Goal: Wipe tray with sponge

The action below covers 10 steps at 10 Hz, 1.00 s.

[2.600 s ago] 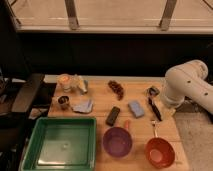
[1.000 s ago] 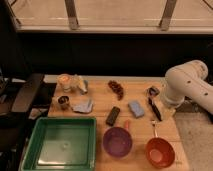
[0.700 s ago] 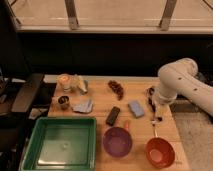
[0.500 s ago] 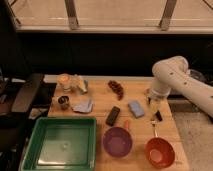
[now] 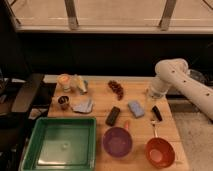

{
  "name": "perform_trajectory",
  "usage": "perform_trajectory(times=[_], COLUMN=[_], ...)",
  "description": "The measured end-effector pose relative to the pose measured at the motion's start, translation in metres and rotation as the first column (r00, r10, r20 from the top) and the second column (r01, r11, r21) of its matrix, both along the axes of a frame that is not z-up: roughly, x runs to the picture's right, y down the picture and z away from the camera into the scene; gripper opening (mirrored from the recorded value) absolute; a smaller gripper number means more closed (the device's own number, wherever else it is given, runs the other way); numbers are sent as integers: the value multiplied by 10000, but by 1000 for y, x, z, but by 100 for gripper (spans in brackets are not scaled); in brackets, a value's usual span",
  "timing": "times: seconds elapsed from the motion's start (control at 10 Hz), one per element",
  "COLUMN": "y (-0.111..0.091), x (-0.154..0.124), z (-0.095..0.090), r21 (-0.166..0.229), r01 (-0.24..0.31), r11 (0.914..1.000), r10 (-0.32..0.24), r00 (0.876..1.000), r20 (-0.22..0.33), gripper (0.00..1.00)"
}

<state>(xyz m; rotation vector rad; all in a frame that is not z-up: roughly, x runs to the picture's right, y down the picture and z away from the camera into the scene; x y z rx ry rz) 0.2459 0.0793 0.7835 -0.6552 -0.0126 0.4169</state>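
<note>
Here the gripper (image 5: 153, 96) hangs at the end of the white arm over the table's right side, its fingers spread wide with nothing between them. Just below them in the view lies a dark-handled utensil (image 5: 157, 113). The light-blue sponge (image 5: 135, 108) rests on the wood near the fingers, to their lower left, apart from them. Further that way lie the black bar (image 5: 113, 115) and the purple bowl (image 5: 118, 141). The green tray (image 5: 60, 120) sits well apart from the fingers, at the near left corner.
</note>
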Motion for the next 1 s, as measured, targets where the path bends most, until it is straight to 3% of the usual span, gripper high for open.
perform_trajectory(times=[0.4, 0.7, 1.0], y=[4, 24, 26], x=[0, -2, 3], z=[4, 42, 61], r21=[-28, -136, -103], r01=[107, -155, -550], r11=[9999, 9998, 9984], r10=[-108, 149, 541], r00=[9998, 9992, 9962], r20=[-175, -383, -682], gripper=[65, 65, 65])
